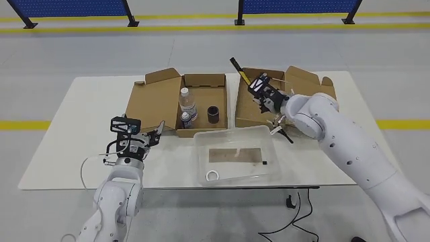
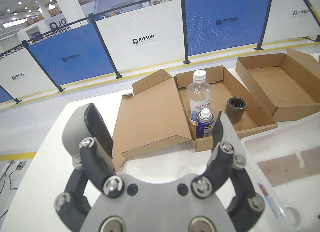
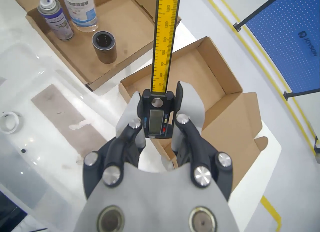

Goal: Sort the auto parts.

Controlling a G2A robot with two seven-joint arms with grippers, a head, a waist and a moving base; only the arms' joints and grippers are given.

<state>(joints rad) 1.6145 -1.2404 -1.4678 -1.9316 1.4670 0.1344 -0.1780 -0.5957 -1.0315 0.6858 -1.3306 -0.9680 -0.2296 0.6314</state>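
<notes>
Right claw [image 3: 158,103] is clenched on the black display head of a digital caliper [image 3: 163,43], whose yellow scale runs straight out past its fingertips. Beneath this claw sits an open cardboard box [image 3: 200,73]. Beside the claw and lower down lies a clear plastic tray [image 3: 37,68] holding 1 white ring [image 3: 8,123]. Farther out from the claw, a second cardboard box [image 3: 120,13] holds 3 upright items: a dark cylindrical bearing [image 3: 105,46] nearest, then a spray can [image 3: 56,20] and a clear bottle [image 3: 77,3]. Left claw [image 2: 157,125] hangs released, fingers wide apart, above the white table [image 1: 80,128]. The second box's open flap lies just ahead of its fingertips, and of the 3 items the spray can stands nearest to it.
</notes>
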